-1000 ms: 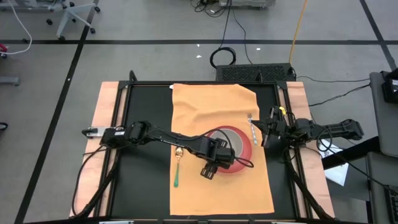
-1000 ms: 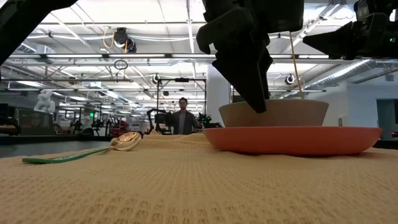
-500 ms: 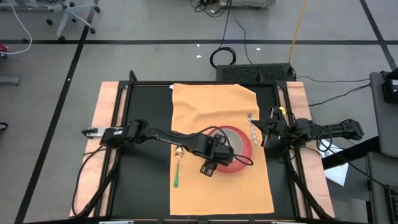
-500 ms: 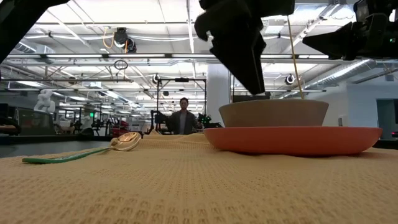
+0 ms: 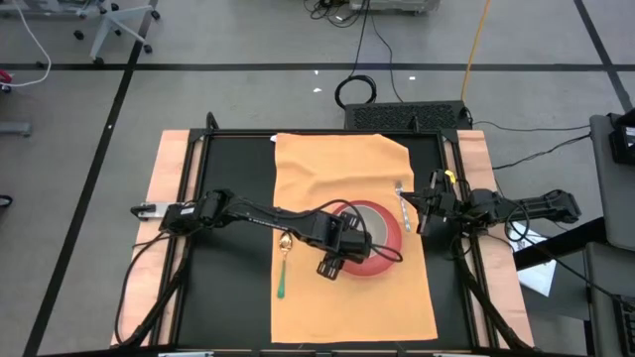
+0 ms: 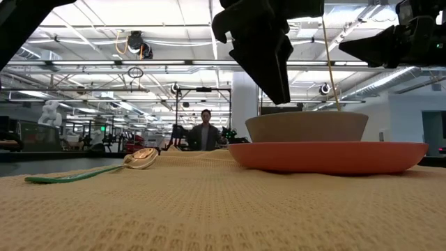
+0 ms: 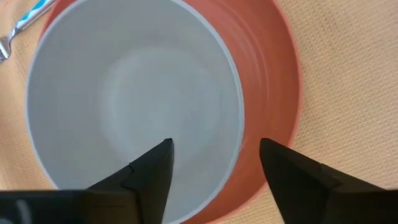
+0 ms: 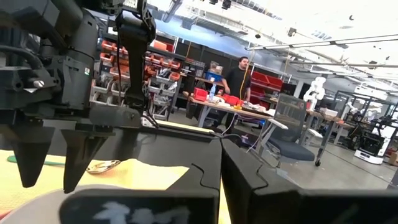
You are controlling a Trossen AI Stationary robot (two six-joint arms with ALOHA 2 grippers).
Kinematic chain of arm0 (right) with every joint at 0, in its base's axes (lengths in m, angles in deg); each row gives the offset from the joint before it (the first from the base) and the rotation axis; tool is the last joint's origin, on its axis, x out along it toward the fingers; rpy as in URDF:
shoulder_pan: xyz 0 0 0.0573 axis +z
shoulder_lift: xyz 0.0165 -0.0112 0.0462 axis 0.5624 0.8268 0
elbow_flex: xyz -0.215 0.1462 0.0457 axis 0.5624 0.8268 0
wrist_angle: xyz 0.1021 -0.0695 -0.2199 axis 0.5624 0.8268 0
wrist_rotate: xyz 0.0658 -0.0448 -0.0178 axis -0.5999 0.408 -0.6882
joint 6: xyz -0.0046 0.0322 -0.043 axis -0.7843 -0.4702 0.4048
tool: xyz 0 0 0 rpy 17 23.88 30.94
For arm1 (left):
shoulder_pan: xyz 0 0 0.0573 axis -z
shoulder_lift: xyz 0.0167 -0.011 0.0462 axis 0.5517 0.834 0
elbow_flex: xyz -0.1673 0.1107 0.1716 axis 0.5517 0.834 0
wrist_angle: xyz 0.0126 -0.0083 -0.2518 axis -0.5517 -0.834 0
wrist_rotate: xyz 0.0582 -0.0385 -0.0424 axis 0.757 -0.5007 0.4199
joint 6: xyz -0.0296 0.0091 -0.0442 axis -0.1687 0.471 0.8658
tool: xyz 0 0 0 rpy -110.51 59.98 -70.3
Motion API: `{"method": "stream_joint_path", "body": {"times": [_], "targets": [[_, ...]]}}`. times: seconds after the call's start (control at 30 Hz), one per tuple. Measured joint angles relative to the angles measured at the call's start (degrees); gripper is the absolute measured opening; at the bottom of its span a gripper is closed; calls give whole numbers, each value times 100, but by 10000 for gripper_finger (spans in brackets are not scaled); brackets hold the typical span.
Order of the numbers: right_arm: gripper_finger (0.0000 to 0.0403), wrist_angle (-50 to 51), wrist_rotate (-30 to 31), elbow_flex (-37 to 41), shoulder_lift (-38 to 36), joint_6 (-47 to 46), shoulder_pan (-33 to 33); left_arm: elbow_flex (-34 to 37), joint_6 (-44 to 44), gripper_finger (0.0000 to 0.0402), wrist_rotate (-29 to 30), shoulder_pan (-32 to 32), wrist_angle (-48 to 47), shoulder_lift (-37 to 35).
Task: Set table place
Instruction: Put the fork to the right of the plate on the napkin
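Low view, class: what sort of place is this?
Probably a robotics lab or workshop: a high ceiling with strip lights, equipment racks, and a person standing beyond the mat.

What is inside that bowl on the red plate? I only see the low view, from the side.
Observer: Nothing. The left wrist view looks straight down into the bowl, and it is empty.
Operator: Is there a fork anywhere?
Observer: Yes. The high view shows a fork lying on the mat beside the plate, on the right arm's side.
Operator: Where is the other gripper?
Observer: The right gripper waits shut by the mat's edge, close to that fork.
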Motion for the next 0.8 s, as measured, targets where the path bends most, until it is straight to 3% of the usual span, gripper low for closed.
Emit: {"method": "stream_joint_path", "body": {"times": [0.37, 0.8], "targets": [[0, 2, 0, 2, 0, 17, 0, 0, 12, 12, -37, -39, 2, 0], [0, 2, 2, 0, 0, 20, 0, 0, -44, 8, -46, -44, -11, 0]]}}
